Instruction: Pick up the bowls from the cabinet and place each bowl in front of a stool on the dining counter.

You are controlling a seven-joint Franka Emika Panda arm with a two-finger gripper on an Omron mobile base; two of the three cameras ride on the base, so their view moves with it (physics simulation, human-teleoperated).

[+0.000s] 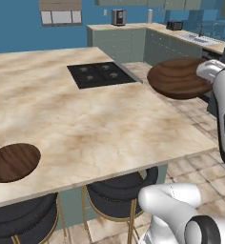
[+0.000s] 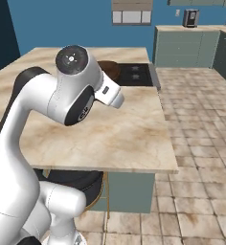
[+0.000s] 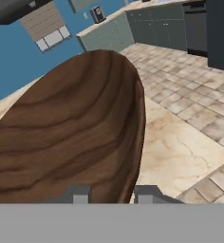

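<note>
My gripper [image 3: 111, 194] is shut on the rim of a dark brown wooden bowl [image 3: 71, 133], which spreads tilted ahead of the fingers. In the left base view this bowl [image 1: 178, 77] hangs in the air just off the right edge of the dining counter [image 1: 86, 119], beside the black cooktop [image 1: 101, 74]. A second bowl [image 1: 12, 162] rests on the counter near its front edge at the left, above a black stool [image 1: 24, 219]. Another stool [image 1: 124, 188] stands under the front edge further right. In the right base view my arm hides most of the held bowl [image 2: 110, 70].
Grey-green wall cabinets [image 1: 181, 4] line the top of the far wall. Below them runs a marble worktop with a toaster [image 1: 174, 25], a coffee machine [image 1: 118, 17] and a sink [image 1: 195, 38]. Tiled floor [image 2: 201, 119] lies open right of the island.
</note>
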